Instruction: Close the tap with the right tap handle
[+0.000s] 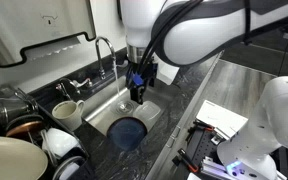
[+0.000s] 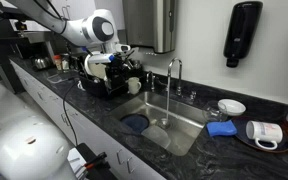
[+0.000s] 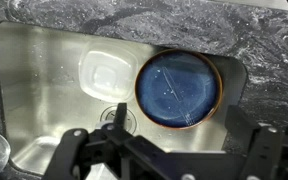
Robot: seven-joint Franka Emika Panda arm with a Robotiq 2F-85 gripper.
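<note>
The tap [image 1: 104, 52] is a tall chrome gooseneck at the back of the steel sink [image 1: 102, 110]; it also shows in an exterior view [image 2: 171, 78]. The right tap handle [image 2: 192, 95] is a small chrome lever beside its base, and it shows in both exterior views [image 1: 84, 83]. My gripper [image 1: 137, 90] hangs over the sink's far side, open and empty, apart from the tap and the handle. In the wrist view its two fingers [image 3: 164, 142] spread wide over the basin. The tap and its handles are out of the wrist view.
A blue plate [image 3: 177, 88] and a clear plastic container [image 3: 109, 72] lie in the basin. Mugs and bowls [image 1: 69, 112] crowd the counter near the right handle. A blue sponge [image 2: 222, 128] lies on that counter too. A black soap dispenser hangs beyond the sink.
</note>
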